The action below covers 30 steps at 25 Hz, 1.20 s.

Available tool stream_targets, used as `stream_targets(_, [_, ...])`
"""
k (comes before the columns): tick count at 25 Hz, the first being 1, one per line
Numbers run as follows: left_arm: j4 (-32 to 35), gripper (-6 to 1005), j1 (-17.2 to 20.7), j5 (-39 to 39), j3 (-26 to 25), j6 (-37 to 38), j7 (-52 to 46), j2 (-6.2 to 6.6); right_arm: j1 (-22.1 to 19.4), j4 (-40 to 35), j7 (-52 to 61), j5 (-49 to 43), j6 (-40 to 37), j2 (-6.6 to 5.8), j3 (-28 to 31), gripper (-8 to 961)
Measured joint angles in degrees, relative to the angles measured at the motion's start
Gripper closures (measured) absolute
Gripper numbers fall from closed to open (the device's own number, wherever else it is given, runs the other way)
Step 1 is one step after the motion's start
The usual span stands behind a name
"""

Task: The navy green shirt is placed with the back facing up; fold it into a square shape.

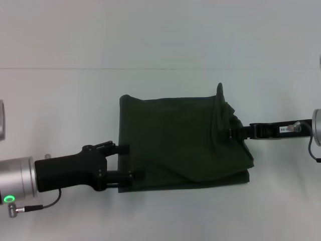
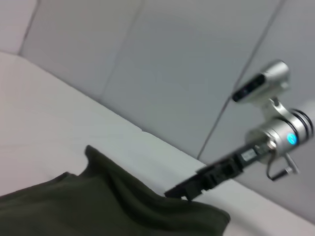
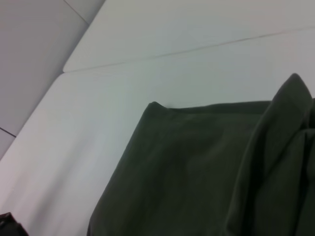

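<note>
The navy green shirt (image 1: 180, 140) lay on the white table (image 1: 60, 110), already reduced to a roughly rectangular bundle, wider than deep. Its left and far edges were straight. Its right side was bunched into raised creases, with a peak of fabric standing up at the far right corner, and an upper layer ran diagonally over the layer beneath near the front right corner. No lettering was exposed.

The left gripper (image 1: 125, 161) was positioned at the left edge of the shirt, toward the front corner. Its two fingers were spread apart, both reaching over the edge of the fabric. No fabric was seen clamped between them. This placement was judged to prepare a grasp of the left edge for a further fold.

The right gripper (image 1: 231, 133) was located at the bunched right side, its tip in among the raised cloth. Whether its fingers were closed on the fabric could not be determined, nor whether the lifted creases were being held there.

The fold was judged incomplete, since the outline was not yet square.
</note>
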Motion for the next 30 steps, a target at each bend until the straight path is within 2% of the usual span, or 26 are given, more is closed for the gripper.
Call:
stream_targets(6, [-0.1,60,0.1,0.8,0.0,-0.4,2.6,-0.08,0.7,0.5,0.0,-0.2,2.3,0.32,-1.1,212])
stream_targets(16, [-0.2,62,0.2,1.0,0.0,-0.8,2.9,-0.35,0.9,0.5,-0.2,-0.2,4.4,0.45,-3.9,446])
stream_targets(20, [-0.1,62,0.2,1.0,0.0,-1.1,2.9,-0.53,1.0,0.5,-0.1,-0.2,4.5,0.47,-3.9,684])
stream_targets(25, [-0.1,62,0.2,1.0,0.0,-1.3,3.0,-0.70,1.2,0.5,-0.1,-0.2,4.6,0.48,-3.8,896])
stream_targets(30, [-0.1,61,0.0,0.9,0.0,-1.4,3.1,-0.76,1.1,0.5,-0.1,-0.1,4.7,0.37,-3.5,925])
